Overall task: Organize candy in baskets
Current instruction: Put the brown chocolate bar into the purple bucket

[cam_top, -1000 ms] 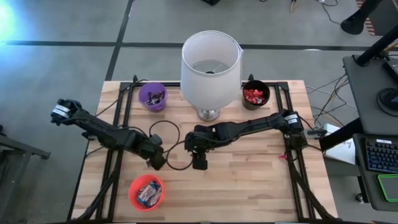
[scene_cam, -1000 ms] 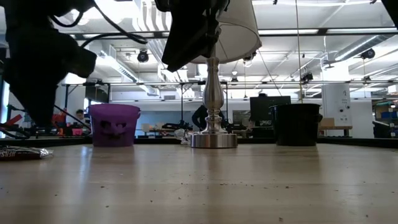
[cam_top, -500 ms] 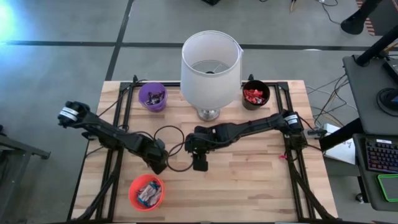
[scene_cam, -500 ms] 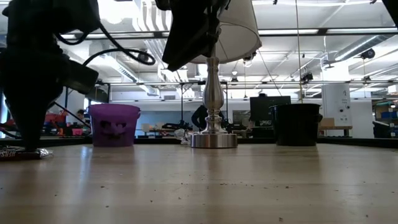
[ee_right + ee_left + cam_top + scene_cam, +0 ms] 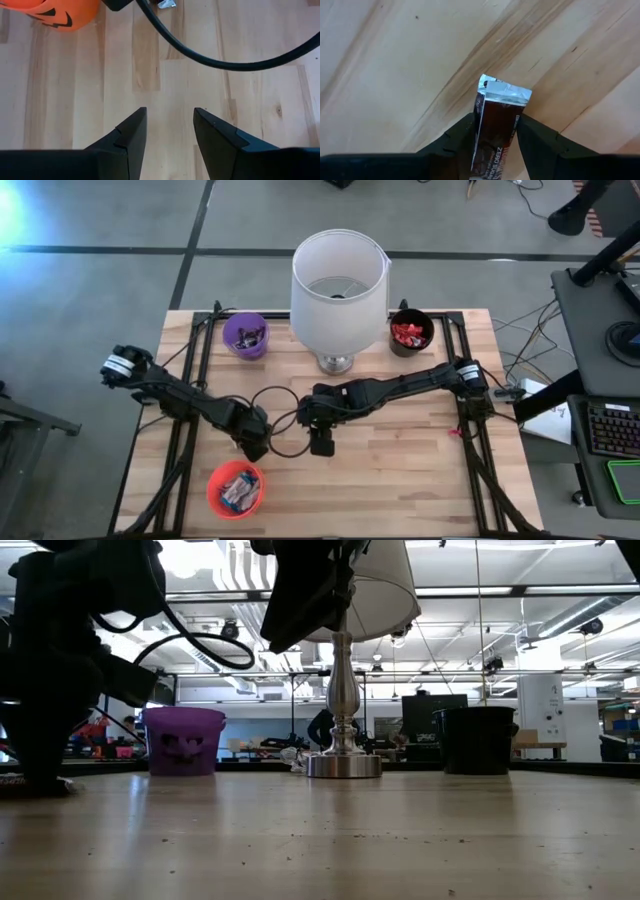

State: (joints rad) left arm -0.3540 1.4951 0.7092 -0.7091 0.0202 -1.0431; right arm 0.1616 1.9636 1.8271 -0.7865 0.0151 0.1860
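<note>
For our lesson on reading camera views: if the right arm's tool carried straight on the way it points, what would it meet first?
The right tool stands open and empty, aimed down at the bare wooden table; it would probably meet that first.

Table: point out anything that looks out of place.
A tall white lamp stands at the far edge between the purple cup and the black cup, odd among candy things. One dark candy bar lies on the bare wood, between the left gripper's fingers.

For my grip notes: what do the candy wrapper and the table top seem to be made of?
Candy: shiny foil-like film, dark brown with a silvery crimped end; probably metallised plastic. It lies between the left gripper fingers.
Table: pale wood planks with visible grain, joints and small knots; the finish looks matte.
</note>
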